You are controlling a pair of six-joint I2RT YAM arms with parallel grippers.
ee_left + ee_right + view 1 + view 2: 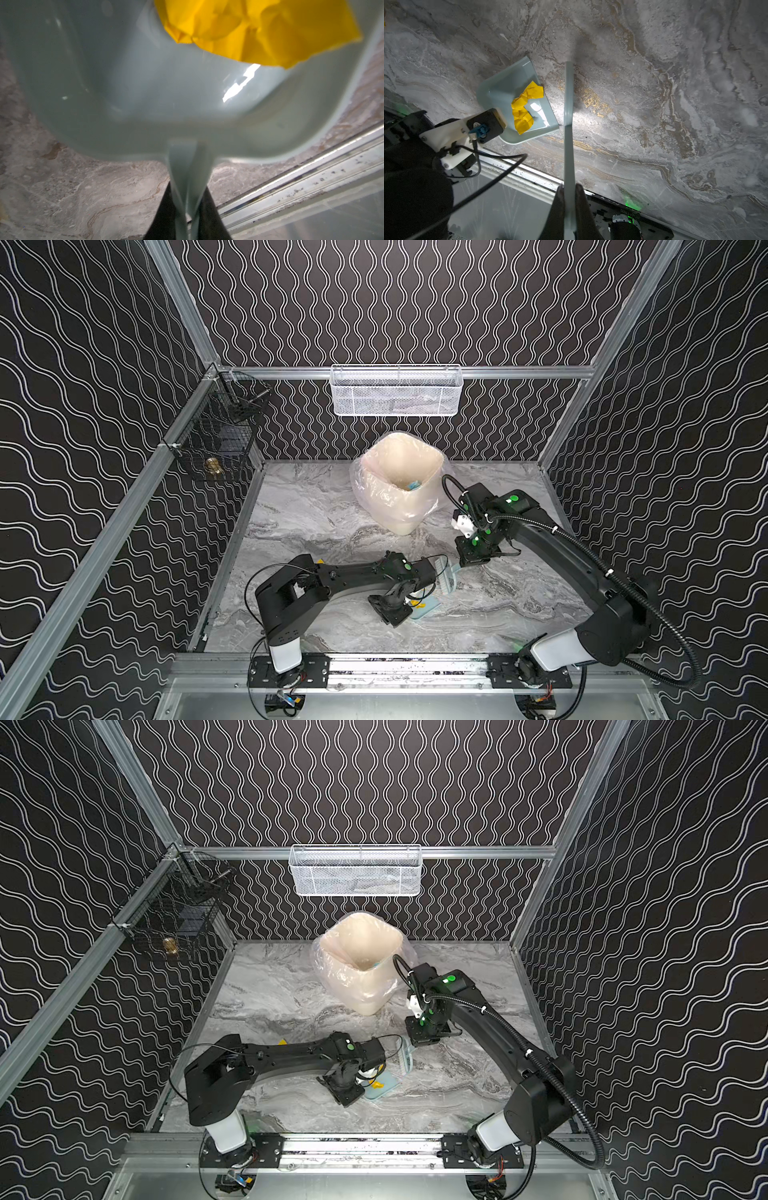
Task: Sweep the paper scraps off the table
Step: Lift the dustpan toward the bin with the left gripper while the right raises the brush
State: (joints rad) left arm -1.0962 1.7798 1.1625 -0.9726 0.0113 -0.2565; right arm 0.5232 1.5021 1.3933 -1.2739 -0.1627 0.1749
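Paper scraps (pixel 523 112) lie in the dustpan (pixel 496 91) on the table (pixel 654 104); the brush (pixel 568 99) is just right of it; the bin (pixel 395 510) is behind, perhaps holding more.

paper scraps (pixel 523 110): I see bright yellow
dustpan (pixel 496 93): pale blue-grey on my feed
brush (pixel 568 128): same pale blue
table (pixel 654 104): grey-and-white marble veining, gold streaks
walls (pixel 415 302): black, white wavy lines
bin (pixel 384 464): I read cream

Paper scraps (pixel 519 112): yellow, crumpled, in the pan (pixel 496 93) just ahead of the left jaws.
Surface (pixel 654 124): grey-white marble, flat.

Dim, blurry close-up; glare on the dustpan (pixel 135 93)
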